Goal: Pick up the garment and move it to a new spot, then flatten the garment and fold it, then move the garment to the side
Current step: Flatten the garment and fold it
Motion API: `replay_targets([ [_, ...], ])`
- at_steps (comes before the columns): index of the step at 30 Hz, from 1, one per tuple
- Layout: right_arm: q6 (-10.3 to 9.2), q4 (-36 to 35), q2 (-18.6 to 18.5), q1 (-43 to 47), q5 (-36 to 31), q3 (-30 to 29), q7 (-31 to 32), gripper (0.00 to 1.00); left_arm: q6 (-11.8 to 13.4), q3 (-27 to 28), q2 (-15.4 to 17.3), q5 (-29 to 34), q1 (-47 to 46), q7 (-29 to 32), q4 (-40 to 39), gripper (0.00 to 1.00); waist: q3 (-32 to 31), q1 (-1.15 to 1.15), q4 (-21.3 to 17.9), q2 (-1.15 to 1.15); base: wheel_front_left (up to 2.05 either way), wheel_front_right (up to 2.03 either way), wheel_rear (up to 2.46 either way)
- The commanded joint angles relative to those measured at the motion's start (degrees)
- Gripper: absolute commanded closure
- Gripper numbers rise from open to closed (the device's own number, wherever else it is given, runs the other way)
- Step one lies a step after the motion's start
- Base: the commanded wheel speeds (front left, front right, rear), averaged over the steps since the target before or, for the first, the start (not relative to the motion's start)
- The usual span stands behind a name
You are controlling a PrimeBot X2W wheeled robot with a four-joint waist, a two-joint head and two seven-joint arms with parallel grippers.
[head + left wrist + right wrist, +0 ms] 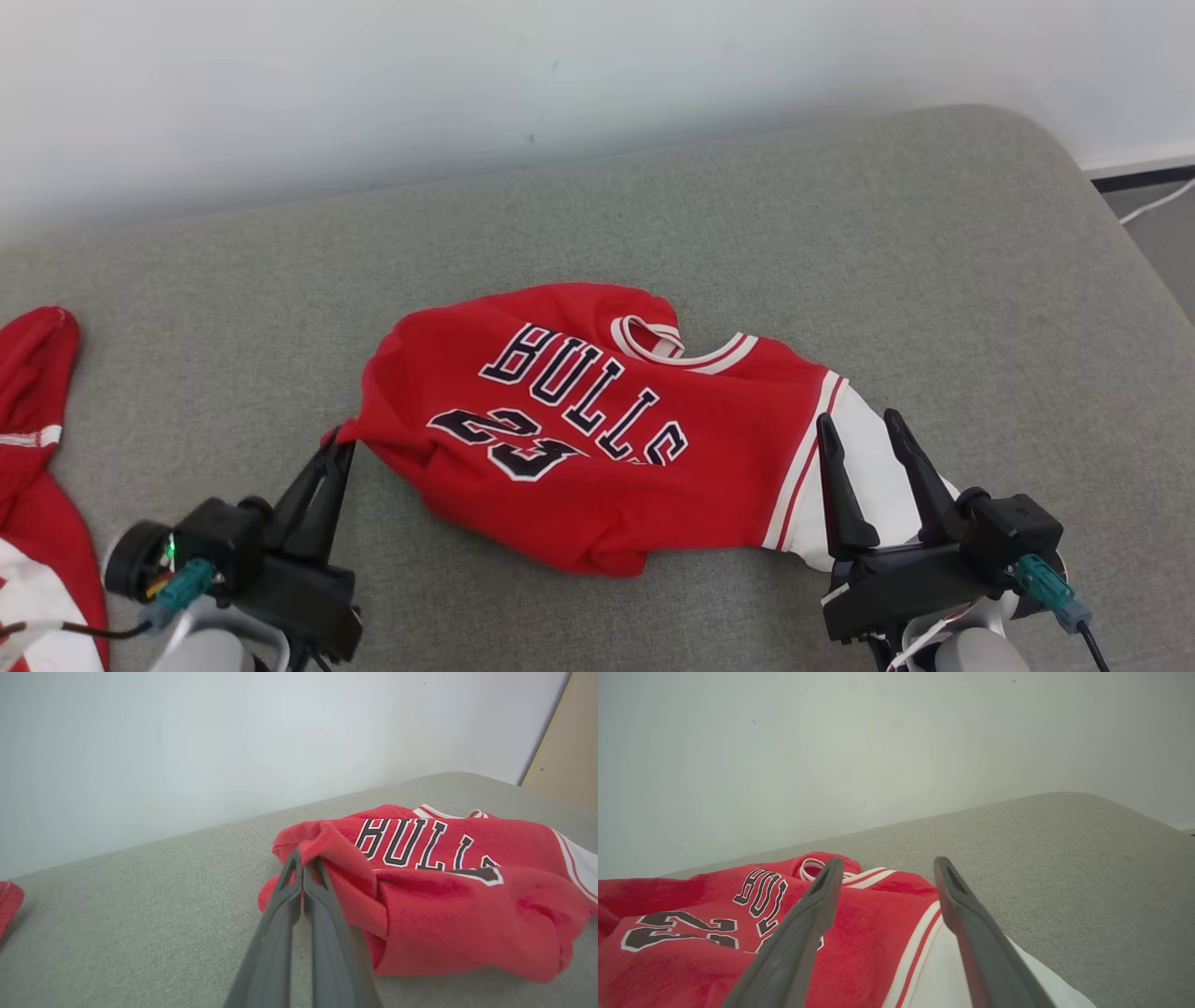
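The garment [597,429] is a red jersey with black "BULLS 23" lettering and a white side panel, lying crumpled on the grey cushion. My left gripper [341,446] is shut on the garment's left corner; in the left wrist view its closed fingers [302,868] pinch a fold of the red garment [444,896]. My right gripper [859,425] stands open above the white panel at the garment's right end. In the right wrist view the spread right gripper [887,865] has nothing between its fingers, with the garment [738,919] beneath and to the left.
The grey cushion [840,243] runs back to a pale wall, with its rounded corner at the right. Another red and white garment [33,467] lies at the left edge. A strip of floor with a white cable [1158,201] shows far right.
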Motion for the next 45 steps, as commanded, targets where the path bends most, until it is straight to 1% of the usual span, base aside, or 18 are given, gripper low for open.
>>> replay_targets([
  [1, 0.03, 0.2, 0.1, 0.7, 0.1, -0.1, -0.2, 0.0, 0.1, -1.2, 1.9, 0.3, -1.7, -0.2, -0.6, 1.0, -0.8, 0.0, 0.6, 0.0, 0.0, 0.0, 0.0],
  [5, 0.03, 0.4, 0.2, 0.4, 0.5, 0.1, -0.2, 0.0, 0.1, -4.1, 6.1, -0.5, -5.0, 1.7, -2.2, 1.0, -1.2, 0.0, 0.6, 0.0, 0.0, 0.0, 0.0],
  [11, 0.03, 0.3, 0.4, -0.1, 0.8, 0.1, -0.2, 0.0, 0.1, -8.2, 12.2, -2.5, -10.3, 5.8, -5.1, 1.0, -1.1, 0.0, -0.7, 0.0, 0.0, 0.0, 0.0],
  [12, 0.03, 0.3, 0.4, -0.1, 0.8, 0.1, -0.2, 0.0, 0.1, -8.2, 12.2, -2.5, -10.3, 5.8, -5.1, 1.0, -1.1, 0.0, -0.7, 0.0, 0.0, 0.0, 0.0],
  [15, 0.03, 0.4, 0.5, 0.0, 1.0, 0.0, -0.2, 0.0, 0.1, -9.7, 15.0, -3.5, -13.7, 7.7, -6.9, 1.0, -1.0, 0.0, -1.9, 0.0, 0.0, 0.0, 0.0],
  [20, 0.03, 0.3, 0.5, 0.0, 0.9, -0.3, -0.2, 0.0, 0.1, -11.5, 17.5, -4.8, -17.9, 10.1, -8.6, 1.0, -0.6, 0.0, -3.0, 0.0, 0.0, 0.0, 0.0],
  [22, 0.03, 0.2, 0.6, -0.2, 0.8, -0.4, -0.2, 0.0, 0.1, -12.6, 17.5, -6.3, -19.5, 11.1, -8.5, 1.0, -0.2, 0.0, -3.2, 0.0, 0.0, 0.0, 0.0],
  [24, 0.03, 0.2, 0.6, -0.6, 0.7, -0.4, -0.2, 0.0, 0.1, -14.3, 18.2, -6.6, -21.2, 12.0, -7.0, 1.0, 0.3, 0.0, -3.6, 0.0, 0.0, 0.0, 0.0],
  [27, 0.03, 0.2, 0.6, -1.3, 0.7, 0.0, -0.2, 0.0, 0.1, -17.1, 17.5, -9.0, -23.3, 12.2, -3.9, 1.0, 1.2, 0.0, -4.4, 0.0, 0.0, 0.0, 0.0],
  [31, 0.03, 0.6, 0.6, -1.9, 0.8, 0.1, -0.2, 0.0, 0.1, -20.2, 17.3, -10.9, -26.5, 10.6, 2.3, 1.0, 2.0, 0.0, -5.7, 0.0, 0.0, 0.0, 0.0],
  [36, 0.03, 0.7, 0.7, -2.6, 0.7, -0.1, -0.2, 0.0, 0.1, -24.0, 17.9, -11.7, -32.4, 9.0, 9.9, 1.0, 3.1, 0.0, -7.5, 0.0, 0.0, 0.0, 0.0],
  [45, 0.03, 0.1, 0.7, -3.1, 1.4, -0.1, -0.2, 0.0, 0.1, -28.9, 17.4, -13.6, -40.8, 5.4, 20.3, 1.0, 5.1, 0.0, -9.5, 0.0, 0.0, 0.0, 0.0],
])
